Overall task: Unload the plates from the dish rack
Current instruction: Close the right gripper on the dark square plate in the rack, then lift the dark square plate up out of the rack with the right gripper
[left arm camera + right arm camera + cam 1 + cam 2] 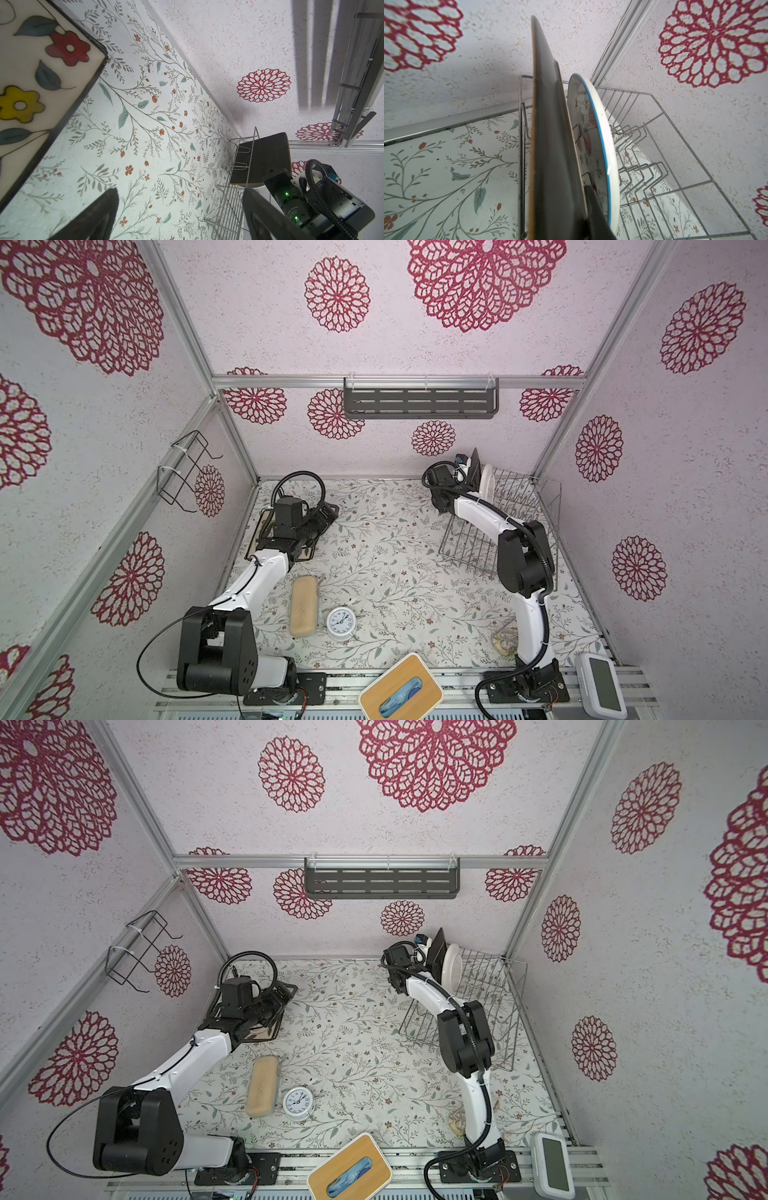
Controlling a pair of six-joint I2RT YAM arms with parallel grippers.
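The silver wire dish rack (528, 526) (494, 994) (664, 170) stands at the far right. At its far end a dark plate (476, 464) (440, 946) (550, 135) (264, 158) stands on edge, with a round white plate (487, 485) (453, 967) (600, 135) showing red fruit right behind it. My right gripper (467, 472) (430, 952) (558, 199) is shut on the dark plate's edge; one finger (592, 205) shows between the two plates. My left gripper (328, 512) (289, 992) (178, 207) hangs open and empty over a white flowered plate (307, 551) (31, 72) lying at the far left.
A tan case (303, 605) and a small white alarm clock (340, 622) lie near the front middle. A wood-topped tissue box (401, 689) and a white device (600, 684) sit at the front edge. A dark slotted shelf (419, 400) and a black wire basket (187, 472) hang on the walls.
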